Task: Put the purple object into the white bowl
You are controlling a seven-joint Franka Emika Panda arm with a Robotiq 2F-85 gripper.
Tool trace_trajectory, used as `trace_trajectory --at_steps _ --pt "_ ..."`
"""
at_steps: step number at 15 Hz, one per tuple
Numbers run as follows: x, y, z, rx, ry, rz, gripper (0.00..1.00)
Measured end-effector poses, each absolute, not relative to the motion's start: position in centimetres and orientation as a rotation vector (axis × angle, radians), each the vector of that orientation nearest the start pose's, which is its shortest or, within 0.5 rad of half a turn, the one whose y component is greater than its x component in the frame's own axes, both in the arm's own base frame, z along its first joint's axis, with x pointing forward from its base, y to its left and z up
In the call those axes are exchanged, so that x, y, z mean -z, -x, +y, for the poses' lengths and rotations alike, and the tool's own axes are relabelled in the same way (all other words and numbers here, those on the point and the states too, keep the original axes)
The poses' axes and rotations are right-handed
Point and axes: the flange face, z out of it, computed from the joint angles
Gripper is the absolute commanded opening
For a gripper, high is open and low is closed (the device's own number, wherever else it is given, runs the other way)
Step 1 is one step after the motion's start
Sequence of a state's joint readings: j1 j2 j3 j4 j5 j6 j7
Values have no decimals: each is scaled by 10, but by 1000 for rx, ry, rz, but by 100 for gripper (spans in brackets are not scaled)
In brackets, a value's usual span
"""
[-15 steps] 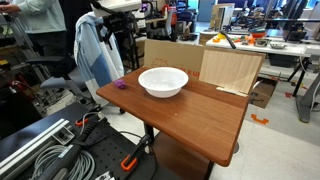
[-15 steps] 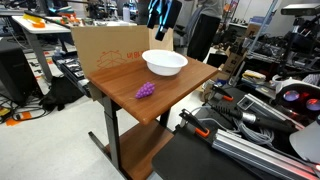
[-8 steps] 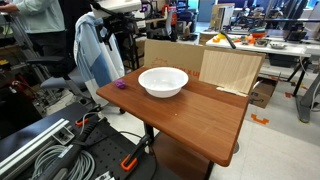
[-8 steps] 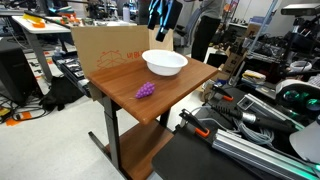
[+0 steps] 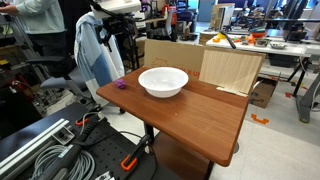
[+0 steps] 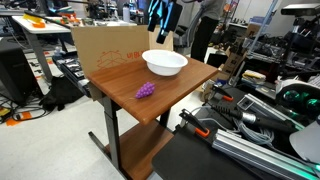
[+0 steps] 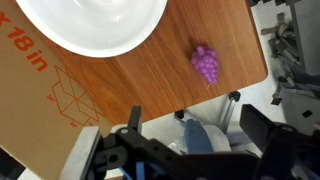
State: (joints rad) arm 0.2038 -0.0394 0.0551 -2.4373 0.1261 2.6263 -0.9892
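Wrist view puts the purple object (image 7: 206, 64) on bare wood, a small knobbly lump near the edge of the table (image 7: 150, 80) and well apart from the white bowl (image 7: 95, 25), which looks empty in the part that shows. In both exterior views the lump lies toward one side of the tabletop, with the bowl further in, close to the cardboard box (image 6: 105, 52). The gripper (image 7: 185, 110) hangs high above the table, fingers spread and nothing between them, so the pick is not yet begun. To do it well, I would centre the fingers over the lump first, then come straight down until the tips nearly touch the wood, since so small a thing is easily missed or nudged off the edge. Close gently, lift above the bowl's rim, and let go low over its middle.
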Motion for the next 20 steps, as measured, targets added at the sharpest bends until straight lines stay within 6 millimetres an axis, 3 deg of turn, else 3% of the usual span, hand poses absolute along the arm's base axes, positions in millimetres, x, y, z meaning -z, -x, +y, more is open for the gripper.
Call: trace_trajectory --at_steps 3,7,11,16,20 --pt "-321 -495 135 272 2654 -1730 100" --pt "-277 -522 151 107 2651 -1721 100" --pt "-244 -540 177 -32 2589 -1704 100" --pt "-226 -535 210 -157 2520 -1710 100" --pt "-214 -527 216 -219 2517 -1714 100"
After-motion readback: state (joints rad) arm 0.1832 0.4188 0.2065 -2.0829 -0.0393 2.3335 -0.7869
